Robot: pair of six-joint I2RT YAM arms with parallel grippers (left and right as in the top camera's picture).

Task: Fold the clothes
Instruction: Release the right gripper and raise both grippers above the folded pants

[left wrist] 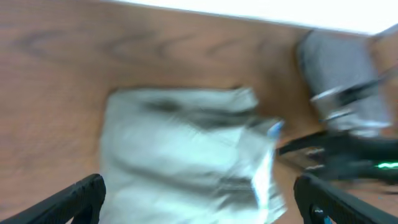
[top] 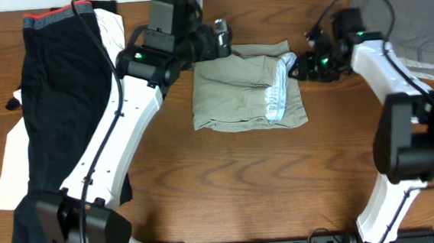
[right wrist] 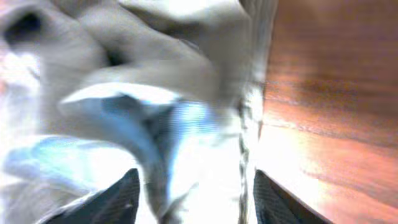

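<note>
Khaki shorts [top: 245,85] lay folded on the desk [top: 244,181]. The left tool [left wrist: 199,186] gaped wide above them, and the right tool [right wrist: 196,193] stood parted at their edge. The fold looked nearly finished; next, the right tool should close on the shorts.

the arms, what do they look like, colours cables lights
The left arm and right arm have white link shells with bulky black joint housings. A thin black cable runs along each, and small green lights glow near the wrists. The left gripper and right gripper have plain black fingers.
</note>
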